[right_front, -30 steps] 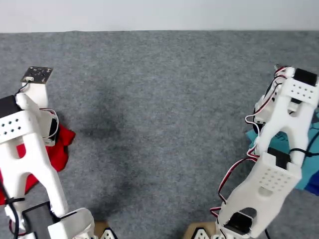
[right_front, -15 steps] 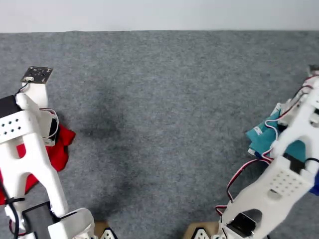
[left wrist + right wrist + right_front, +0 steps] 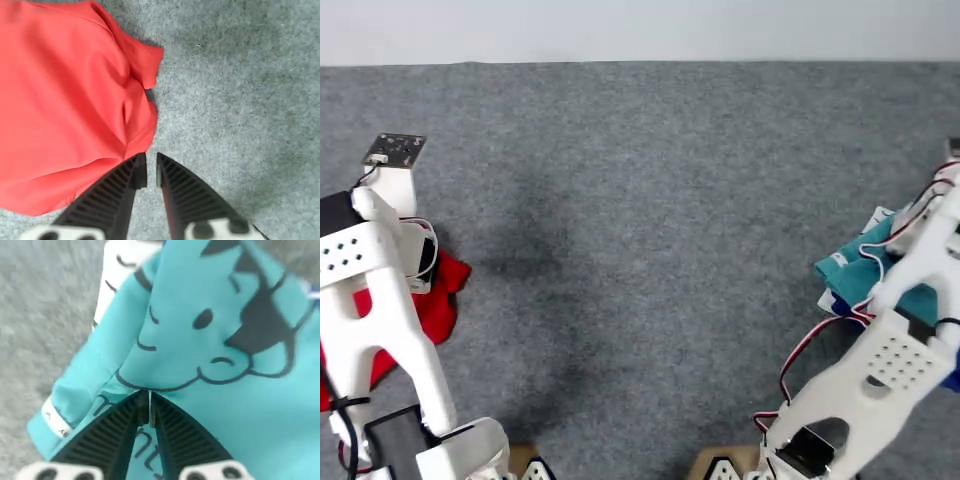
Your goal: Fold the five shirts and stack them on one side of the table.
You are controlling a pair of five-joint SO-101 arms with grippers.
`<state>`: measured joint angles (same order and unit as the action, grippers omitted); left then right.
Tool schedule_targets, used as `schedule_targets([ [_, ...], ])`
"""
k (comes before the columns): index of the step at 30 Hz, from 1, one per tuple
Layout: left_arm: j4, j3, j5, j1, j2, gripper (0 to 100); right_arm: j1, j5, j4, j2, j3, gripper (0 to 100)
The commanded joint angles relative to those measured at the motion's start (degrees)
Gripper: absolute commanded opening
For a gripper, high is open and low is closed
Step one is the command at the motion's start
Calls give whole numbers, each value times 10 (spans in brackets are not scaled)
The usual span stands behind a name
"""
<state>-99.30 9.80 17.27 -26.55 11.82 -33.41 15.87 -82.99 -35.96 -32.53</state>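
Observation:
A red shirt (image 3: pixel 65 110) lies crumpled at the table's left side, also seen in the high view as the red shirt (image 3: pixel 445 295) under the left arm. My left gripper (image 3: pixel 147 169) is slightly open, its tips at the red shirt's edge on the grey mat. A teal shirt (image 3: pixel 215 385) with a dark cartoon print sits at the right edge, atop a pile. My right gripper (image 3: pixel 145 405) is shut and empty over that teal shirt (image 3: pixel 848 272). A white shirt (image 3: pixel 117 285) peeks out beneath it.
Grey felt mat (image 3: pixel 650 220) covers the table, with a wide bare stretch between the two arms. A blue garment (image 3: pixel 950 380) shows at the right edge under the right arm (image 3: pixel 890 370). The left arm (image 3: pixel 370 300) stands over the red shirt.
The right arm has swung toward the table's right edge, uncovering more of the teal shirt. The left arm and the red shirt have stayed put.

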Motion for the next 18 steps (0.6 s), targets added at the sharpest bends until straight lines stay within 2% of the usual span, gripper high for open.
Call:
schedule_targets([
  [1,-10,1,-2,6,22,43,10,3,38,44,-32,9],
  [6,-10,1,-2,6,22,43,10,3,128,32,-29,11],
  [12,-10,1,-2,6,22,43,12,7,293,-74,-30,9],
  [18,-11,1,-2,6,22,43,13,4,328,-77,-33,9],
])
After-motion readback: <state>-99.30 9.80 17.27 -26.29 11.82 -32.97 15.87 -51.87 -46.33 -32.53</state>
